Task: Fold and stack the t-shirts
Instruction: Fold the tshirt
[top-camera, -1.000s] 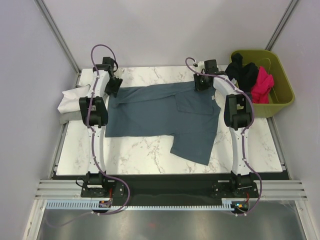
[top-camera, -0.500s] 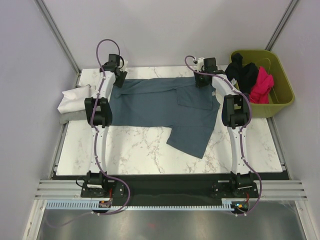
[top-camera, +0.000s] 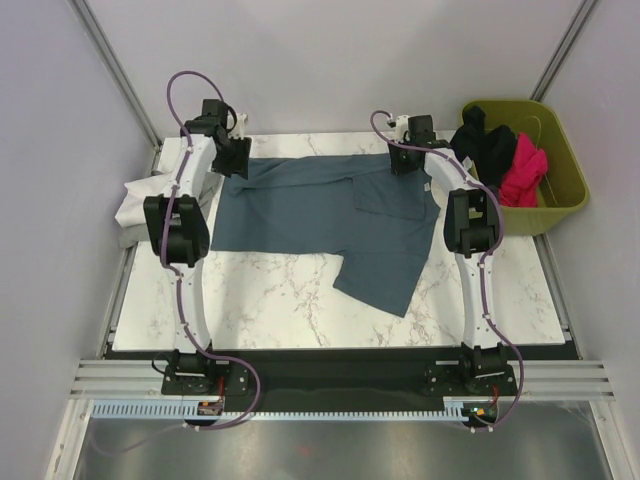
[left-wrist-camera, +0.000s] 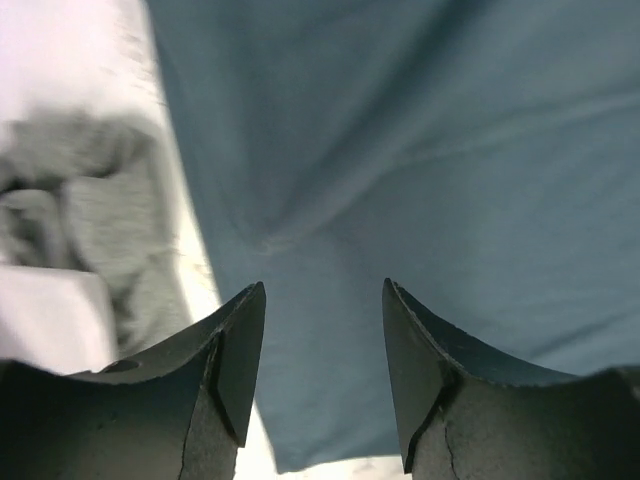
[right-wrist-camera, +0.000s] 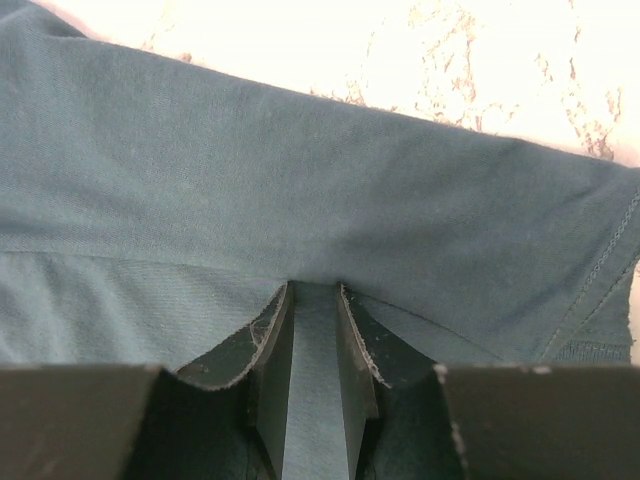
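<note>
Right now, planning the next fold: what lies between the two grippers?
Only the slate blue-grey t-shirt, spread flat from left gripper to right gripper, as the top view shows.

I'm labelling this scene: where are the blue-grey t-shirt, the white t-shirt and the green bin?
blue-grey t-shirt (top-camera: 300, 210): top view, middle of its body.
white t-shirt (top-camera: 135, 200): top view, its crumpled middle.
green bin (top-camera: 545, 220): top view, near wall.
</note>
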